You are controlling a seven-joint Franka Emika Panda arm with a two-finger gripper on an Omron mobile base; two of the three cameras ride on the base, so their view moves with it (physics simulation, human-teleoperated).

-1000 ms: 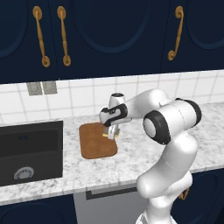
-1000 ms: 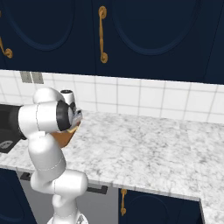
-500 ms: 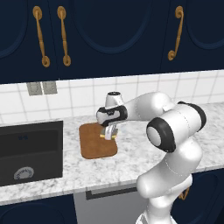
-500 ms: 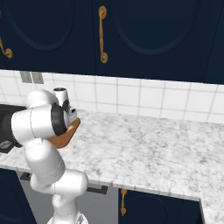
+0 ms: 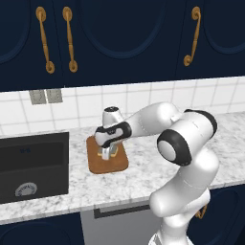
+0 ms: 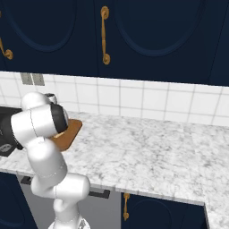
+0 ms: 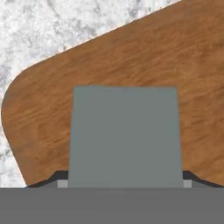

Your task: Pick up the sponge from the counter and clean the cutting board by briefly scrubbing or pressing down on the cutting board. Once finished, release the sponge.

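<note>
On cutting board (image 5: 107, 160), sponge (image 7: 125, 135) gripped by pincer (image 5: 106, 154)

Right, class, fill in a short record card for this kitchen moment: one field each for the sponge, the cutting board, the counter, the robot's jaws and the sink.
sponge: grey scouring face towards the hand camera, held between the jaws over the board
cutting board: brown wood with rounded corners, flat on the counter just right of the sink
counter: speckled marble, running along the tiled wall
gripper: jaws pointing down over the board, shut on the sponge
sink: black basin, left of the board
</note>
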